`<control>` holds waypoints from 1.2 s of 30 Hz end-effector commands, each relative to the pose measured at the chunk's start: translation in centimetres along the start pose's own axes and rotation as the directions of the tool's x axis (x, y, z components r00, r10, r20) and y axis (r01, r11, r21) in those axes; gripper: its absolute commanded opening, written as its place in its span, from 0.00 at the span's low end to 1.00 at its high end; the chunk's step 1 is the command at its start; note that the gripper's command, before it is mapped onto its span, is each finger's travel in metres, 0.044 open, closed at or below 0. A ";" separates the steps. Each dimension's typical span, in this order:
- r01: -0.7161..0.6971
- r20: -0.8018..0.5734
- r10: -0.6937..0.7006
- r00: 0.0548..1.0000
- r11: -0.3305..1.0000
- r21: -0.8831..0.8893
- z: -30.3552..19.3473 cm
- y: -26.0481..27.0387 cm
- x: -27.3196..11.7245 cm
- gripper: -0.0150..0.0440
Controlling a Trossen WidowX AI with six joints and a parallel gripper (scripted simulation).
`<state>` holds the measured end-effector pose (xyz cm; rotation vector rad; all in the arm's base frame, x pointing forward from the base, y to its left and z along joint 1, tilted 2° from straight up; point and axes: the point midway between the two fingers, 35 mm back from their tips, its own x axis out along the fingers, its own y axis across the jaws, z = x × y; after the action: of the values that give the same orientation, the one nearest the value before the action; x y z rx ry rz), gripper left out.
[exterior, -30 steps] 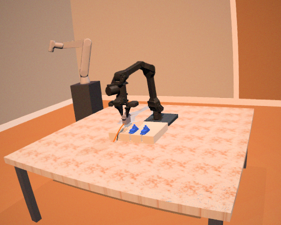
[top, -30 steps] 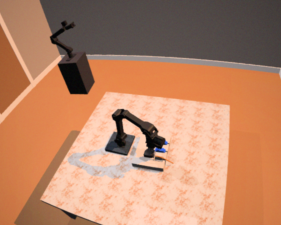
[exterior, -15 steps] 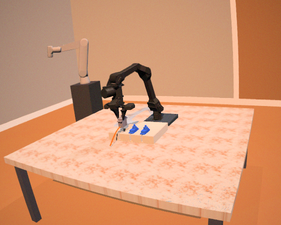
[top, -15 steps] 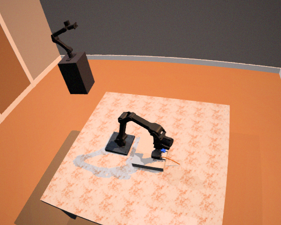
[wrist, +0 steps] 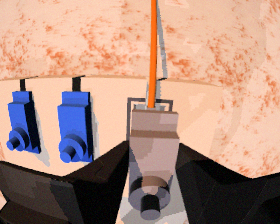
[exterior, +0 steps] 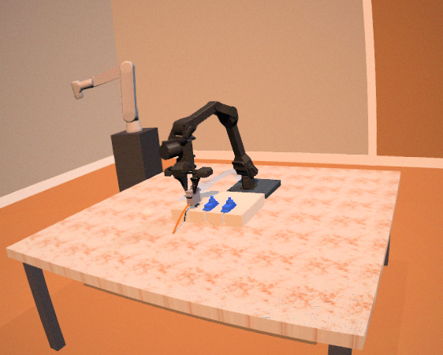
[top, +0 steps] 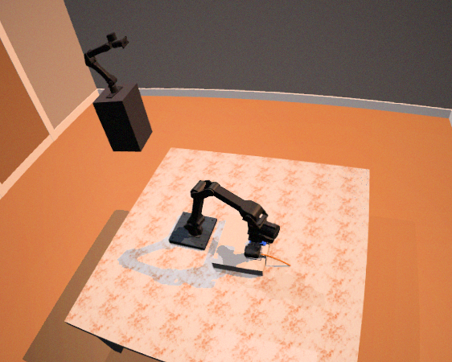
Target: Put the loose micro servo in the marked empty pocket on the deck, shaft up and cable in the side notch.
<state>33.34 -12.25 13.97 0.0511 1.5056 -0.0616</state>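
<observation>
Micro servo (exterior: 193, 196) (wrist: 153, 145), a blocky, stepped body in dull pinkish grey, with its round boss and stubby shaft pointing up; the gripper (top: 253, 251) (exterior: 191, 190) (wrist: 152, 148) pinches it between dark, tapering fingers. It stands over the marked pocket (wrist: 161, 101), whose thin dark outline shows around its cable end; whether the ears lie flat, I can't tell. The smooth orange cable (top: 278, 260) (exterior: 180, 221) (wrist: 153, 55) runs out past the edge of the deck (top: 238, 269) (exterior: 233, 220) (wrist: 111, 110), a plain, cream-coloured slab with square edges. Beside the pocket sit two glossy blue servos, one nearer (exterior: 210, 203) (wrist: 74, 120) and one farther along (exterior: 228, 205) (wrist: 23, 125), both shaft up.

Under it all is the table (top: 306, 281) (exterior: 221, 268) (wrist: 81, 40), pale pink and blotched with rusty patches like stained marble, its rim faintly banded and its legs dark and square. The matte black arm (top: 226, 197) (exterior: 198, 118) arches up from a flat, dark slate base plate (top: 178, 237) (exterior: 269, 185).

Beyond the table spreads an even orange floor (top: 266, 121) (exterior: 83, 315). Farther off, the top view has a dark arm (top: 101, 74) on a black box pedestal (top: 123, 121); the exterior view has a smooth, whitish arm (exterior: 128, 91) on a dark pedestal (exterior: 136, 158). Behind are a grainy charcoal wall (top: 266, 48) and a tan wall (exterior: 261, 71) with pale trim
</observation>
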 end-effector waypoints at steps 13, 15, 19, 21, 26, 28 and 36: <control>0.001 0.005 -0.001 1.000 1.000 0.004 0.1 0.0 0.3 0.25; 0.001 0.005 -0.001 1.000 1.000 0.004 0.1 0.0 0.5 0.25; 0.001 0.005 -0.001 1.000 1.000 0.004 0.1 0.0 0.9 0.25; 0.001 0.005 -0.001 1.000 1.000 0.004 0.1 0.0 1.1 0.25; 0.001 0.005 -0.001 1.000 1.000 0.004 0.1 0.0 1.7 0.25; 0.001 0.005 -0.001 1.000 1.000 0.004 0.1 0.0 1.8 0.25; 0.001 0.005 -0.001 1.000 1.000 0.004 0.1 0.0 2.6 0.25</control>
<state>33.57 -12.28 11.55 0.0516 1.5025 -0.0626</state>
